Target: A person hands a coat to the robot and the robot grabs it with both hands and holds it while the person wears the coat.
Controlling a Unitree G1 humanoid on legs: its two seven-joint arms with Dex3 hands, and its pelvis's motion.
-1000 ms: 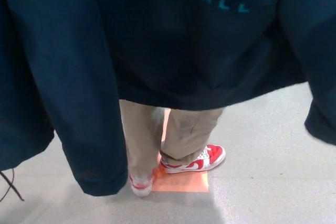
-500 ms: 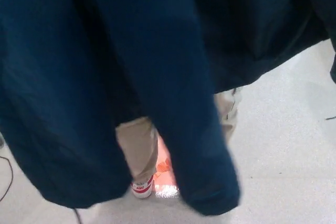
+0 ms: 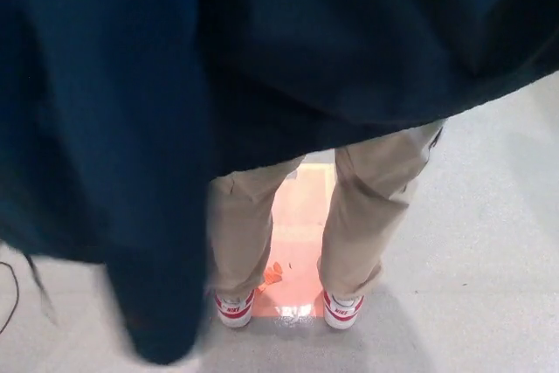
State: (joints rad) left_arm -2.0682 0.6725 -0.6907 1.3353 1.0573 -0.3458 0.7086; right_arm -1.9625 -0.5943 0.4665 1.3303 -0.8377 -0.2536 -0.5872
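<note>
A dark navy coat (image 3: 262, 50) fills the upper and left part of the head view, blurred by motion. One sleeve (image 3: 162, 303) hangs down at the lower left. Below the coat's hem a person's legs in tan trousers (image 3: 362, 216) stand with heels toward me, in red and white sneakers (image 3: 342, 309). Neither of my hands shows in the picture.
An orange square mark (image 3: 301, 216) lies on the grey floor (image 3: 489, 259) between and behind the person's feet. A thin black cable (image 3: 7, 299) runs along the floor at the left edge.
The coat has swung left and upward across the view; its sleeve now hangs at the lower left. The person has turned, and both legs stand side by side with backs toward me.
</note>
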